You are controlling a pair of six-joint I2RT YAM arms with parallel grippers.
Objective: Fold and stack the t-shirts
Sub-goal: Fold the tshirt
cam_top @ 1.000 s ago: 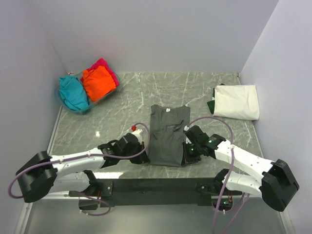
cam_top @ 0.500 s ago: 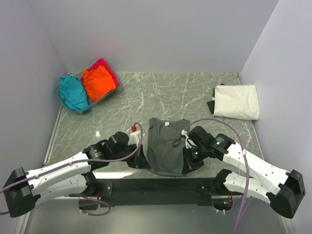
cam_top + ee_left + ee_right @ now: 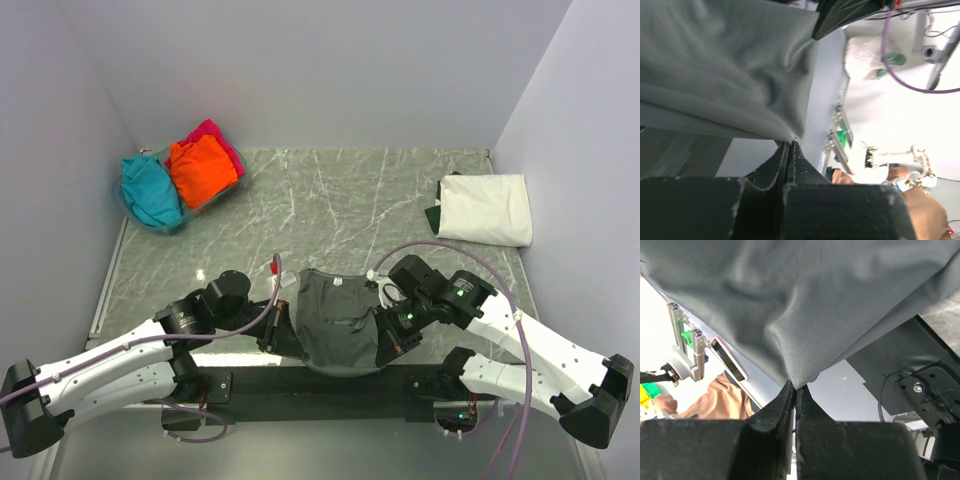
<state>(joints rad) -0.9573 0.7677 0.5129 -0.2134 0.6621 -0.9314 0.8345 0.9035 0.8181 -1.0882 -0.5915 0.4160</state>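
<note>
A dark grey t-shirt (image 3: 340, 320) with a small white neck label hangs lifted between both arms near the table's front edge, sagging in the middle. My left gripper (image 3: 274, 338) is shut on its left lower corner; the wrist view shows the fabric (image 3: 730, 70) pinched at the fingertips (image 3: 790, 144). My right gripper (image 3: 386, 344) is shut on the right lower corner, cloth (image 3: 805, 305) gripped at its tips (image 3: 795, 388). A folded white t-shirt (image 3: 487, 209) lies at the back right. Orange (image 3: 198, 170), teal (image 3: 150, 190) and magenta (image 3: 218, 135) t-shirts sit in a basket.
The basket (image 3: 225, 192) stands at the back left corner of the marble table (image 3: 330, 195). Grey walls close the left, back and right sides. A black base bar (image 3: 310, 382) runs along the near edge under the lifted shirt.
Both grippers have lifted the grey shirt's lower corners off the table and pulled them toward the near edge. The shirt has gone from lying flat to hanging bunched between them.
</note>
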